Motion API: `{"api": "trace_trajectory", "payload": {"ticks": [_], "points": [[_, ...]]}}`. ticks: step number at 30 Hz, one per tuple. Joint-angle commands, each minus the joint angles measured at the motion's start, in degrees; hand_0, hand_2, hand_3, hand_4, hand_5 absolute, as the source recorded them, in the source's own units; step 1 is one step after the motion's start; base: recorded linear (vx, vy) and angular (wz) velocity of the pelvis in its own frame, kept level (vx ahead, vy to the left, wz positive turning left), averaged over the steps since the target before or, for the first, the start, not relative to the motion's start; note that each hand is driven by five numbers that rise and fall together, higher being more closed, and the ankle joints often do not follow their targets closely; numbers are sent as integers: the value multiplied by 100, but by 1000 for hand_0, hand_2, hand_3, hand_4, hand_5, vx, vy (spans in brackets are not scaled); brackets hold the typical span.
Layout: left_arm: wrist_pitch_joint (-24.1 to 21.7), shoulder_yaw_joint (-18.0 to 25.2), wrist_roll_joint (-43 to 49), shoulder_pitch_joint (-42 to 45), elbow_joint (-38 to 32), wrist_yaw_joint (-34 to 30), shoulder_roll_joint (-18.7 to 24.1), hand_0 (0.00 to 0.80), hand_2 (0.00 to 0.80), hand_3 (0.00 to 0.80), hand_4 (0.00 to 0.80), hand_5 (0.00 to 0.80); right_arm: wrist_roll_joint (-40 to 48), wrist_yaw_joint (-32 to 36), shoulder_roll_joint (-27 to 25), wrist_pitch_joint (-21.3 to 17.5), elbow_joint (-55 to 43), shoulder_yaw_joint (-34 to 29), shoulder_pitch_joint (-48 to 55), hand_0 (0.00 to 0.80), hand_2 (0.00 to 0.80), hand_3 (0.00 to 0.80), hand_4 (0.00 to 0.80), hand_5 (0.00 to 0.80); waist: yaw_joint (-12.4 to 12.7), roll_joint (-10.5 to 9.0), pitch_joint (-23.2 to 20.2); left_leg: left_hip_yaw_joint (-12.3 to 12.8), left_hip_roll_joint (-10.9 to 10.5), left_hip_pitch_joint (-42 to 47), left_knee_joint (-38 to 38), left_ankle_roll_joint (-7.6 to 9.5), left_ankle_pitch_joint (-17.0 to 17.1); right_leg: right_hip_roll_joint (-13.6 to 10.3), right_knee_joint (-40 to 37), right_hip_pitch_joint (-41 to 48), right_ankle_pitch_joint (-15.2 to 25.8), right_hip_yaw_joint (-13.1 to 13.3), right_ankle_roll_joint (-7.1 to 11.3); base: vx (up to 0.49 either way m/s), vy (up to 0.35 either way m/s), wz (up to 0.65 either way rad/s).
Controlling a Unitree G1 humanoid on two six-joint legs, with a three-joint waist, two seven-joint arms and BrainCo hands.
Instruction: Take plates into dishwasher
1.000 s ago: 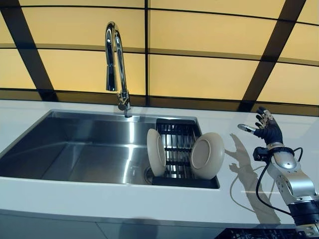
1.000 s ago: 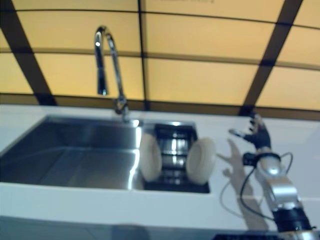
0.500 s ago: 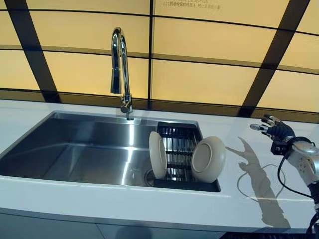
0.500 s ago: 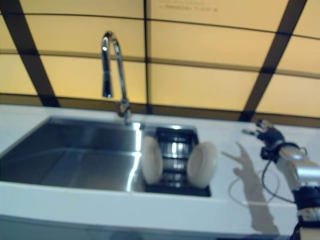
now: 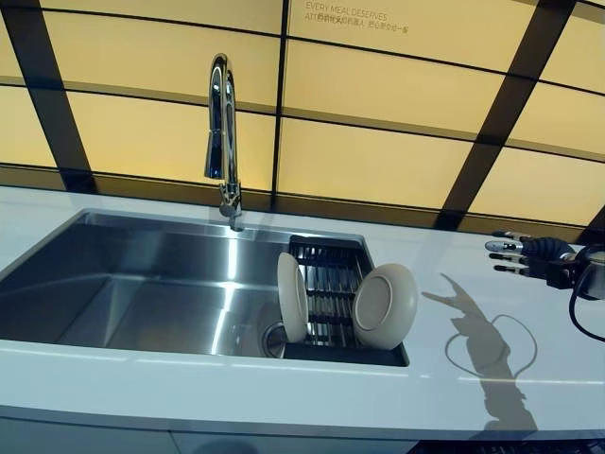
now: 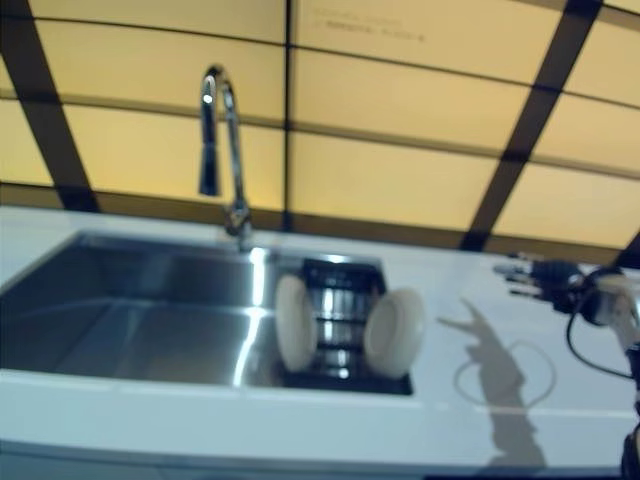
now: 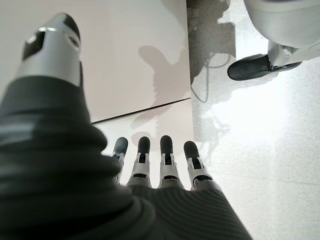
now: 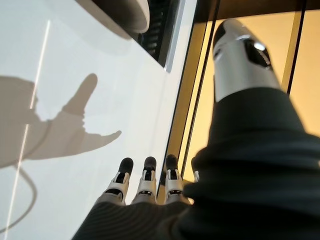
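Standing on edge in the black rack (image 5: 331,284) inside the sink (image 5: 142,293), two cream plates (image 5: 292,297) lean untouched while the right hand (image 5: 534,255) hovers over the counter (image 5: 492,378), fingers (image 5: 501,247) straight, and the left hand (image 7: 150,200) hangs relaxed.

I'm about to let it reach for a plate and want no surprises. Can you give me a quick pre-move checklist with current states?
1. Right hand empty, fingers straight: ok.
2. Left hand empty, fingers straight, down by the cabinet front: ok.
3. Two plates stand on edge in the black rack in the sink: ok.
4. Counter between right hand and rack is free: ok.
5. Right hand over the plates: not ok, it is out by the counter's right end.
6. Dishwasher open and ready: cannot tell, not in view.
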Motion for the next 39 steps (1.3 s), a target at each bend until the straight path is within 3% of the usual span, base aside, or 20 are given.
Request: {"api": "trace_trajectory", "payload": {"ticks": [1, 6, 11, 23, 32, 34, 35, 39], "points": [[-204, -131, -70, -288, 58, 29, 166, 0, 0, 0, 0, 0, 461, -184, -47, -29, -606, -134, -53, 0, 0, 0, 0, 0, -62, 46, 3, 104, -45, -414, 198, 63, 89, -193, 342, 419, -422, -84, 492, -71, 42, -13], [-160, -197, 21, -389, 32, 53, 150, 0, 0, 0, 0, 0, 973, -811, 396, 15, -1525, -414, 555, 0, 0, 0, 0, 0, -202, 69, 36, 168, -86, -432, 258, 118, 43, -269, 435, 265, -283, 62, 579, -70, 58, -10], [-91, -315, -58, -585, 24, 42, 151, 0, 0, 0, 0, 0, 1269, -1470, 885, 140, -2681, -297, 1053, 0, 0, 0, 0, 0, -337, 116, 105, 186, -168, -433, 284, 195, -2, -336, 564, 107, -166, 259, 658, -70, 72, -18], [-16, -452, -131, -729, 118, 58, 106, 0, 0, 0, 0, 0, 1432, -2056, 1749, -185, -3649, 200, 1804, 0, 0, 0, 0, 0, -388, 172, 215, 124, -215, -402, 279, 250, -74, -413, 508, -12, -25, 408, 739, -53, 37, -5], [6, -517, -55, -627, 60, 85, 25, 0, 0, 0, 0, 0, 631, -1984, 2587, -1013, -3280, 483, 2419, 0, 0, 0, 0, 0, -283, 239, 224, 7, -249, -343, 219, 307, -107, -429, 425, 56, -110, 360, 762, 0, 0, 0], [7, -518, -56, -626, 58, 85, 25, 0, 0, 0, 0, 0, 605, -1960, 2600, -1031, -3261, 488, 2426, 0, 0, 0, 0, 0, -282, 239, 224, 5, -249, -342, 219, 308, -108, -430, 422, 60, -110, 357, 763, 0, 0, 0], [17, -542, -18, -614, 36, 83, -29, 0, 0, 0, 0, 0, 287, -1748, 2837, -1423, -2923, 619, 2590, 0, 0, 0, 0, 0, -229, 260, 216, -28, -249, -333, 222, 313, -116, -431, 378, 121, -175, 304, 775, 0, 0, 0], [23, -564, 45, -591, 15, 89, -81, 0, 0, 0, 0, 0, 193, -1657, 3008, -1816, -2601, 657, 2703, 0, 0, 0, 0, 0, -184, 269, 199, -46, -244, -322, 238, 309, -133, -438, 346, 174, -212, 240, 788, 28, -1, 3]]}}
